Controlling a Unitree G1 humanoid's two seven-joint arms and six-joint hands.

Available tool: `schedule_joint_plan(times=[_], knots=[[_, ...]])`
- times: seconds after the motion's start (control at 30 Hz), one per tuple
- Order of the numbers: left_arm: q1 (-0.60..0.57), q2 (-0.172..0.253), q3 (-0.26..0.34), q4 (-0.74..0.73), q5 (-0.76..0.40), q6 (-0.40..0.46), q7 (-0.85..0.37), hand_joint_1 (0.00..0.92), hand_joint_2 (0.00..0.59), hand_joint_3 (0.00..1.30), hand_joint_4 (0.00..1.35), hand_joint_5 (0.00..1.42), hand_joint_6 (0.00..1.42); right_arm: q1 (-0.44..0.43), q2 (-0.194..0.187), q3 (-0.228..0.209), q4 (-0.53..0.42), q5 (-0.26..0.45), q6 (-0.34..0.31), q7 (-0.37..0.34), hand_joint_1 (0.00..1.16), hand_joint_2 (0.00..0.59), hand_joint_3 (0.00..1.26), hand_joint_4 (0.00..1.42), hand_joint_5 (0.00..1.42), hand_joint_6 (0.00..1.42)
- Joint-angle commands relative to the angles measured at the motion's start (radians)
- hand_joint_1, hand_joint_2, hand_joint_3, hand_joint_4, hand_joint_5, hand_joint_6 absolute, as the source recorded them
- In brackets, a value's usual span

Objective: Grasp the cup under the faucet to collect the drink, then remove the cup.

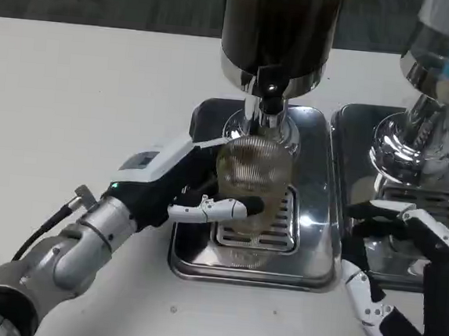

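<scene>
Fingers of the left hand rest loosely around the ribbed glass cup, one white-and-black finger laid across its front, the white back of the hand pressed to its left side. That's a loosening hold. The right hand, right of the cup, has its fingers partly open, holding nothing, hovering over the neighbouring tray. The cup stands upright, long axis vertical, mouth pointing up, over the slotted grate of the steel drip tray. Directly above the cup sits the faucet, and behind that rises the dark dispenser body.
</scene>
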Motion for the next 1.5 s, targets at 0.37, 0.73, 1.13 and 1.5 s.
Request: schedule_joint_plan(times=[0.37,0.73,1.13,1.5], knots=[[0.003,0.01,0.029,-0.04,-0.043,0.007,-0.022,0.101,0.093,0.14,0.25,0.41,0.34,-0.02,0.007,0.009,0.029,0.017,0.006,-0.005,0.48,0.397,0.6,0.65,0.62,0.59],[0.084,0.086,0.106,-0.155,-0.111,-0.056,-0.028,0.097,0.082,0.14,0.24,0.41,0.34,-0.062,-0.001,0.013,0.066,0.034,-0.005,-0.009,0.48,0.395,0.6,0.65,0.62,0.59],[0.281,0.238,0.264,-0.424,-0.308,-0.162,-0.14,0.203,0.13,0.19,0.25,0.34,0.35,-0.122,-0.015,0.015,0.105,0.056,-0.017,0.001,0.48,0.395,0.59,0.64,0.6,0.57],[0.344,0.316,0.369,-0.679,-0.905,-0.063,-0.671,0.0,0.089,0.26,0.3,0.34,0.27,-0.189,-0.048,0.008,0.17,0.139,-0.031,0.058,0.48,0.395,0.58,0.63,0.59,0.57]])
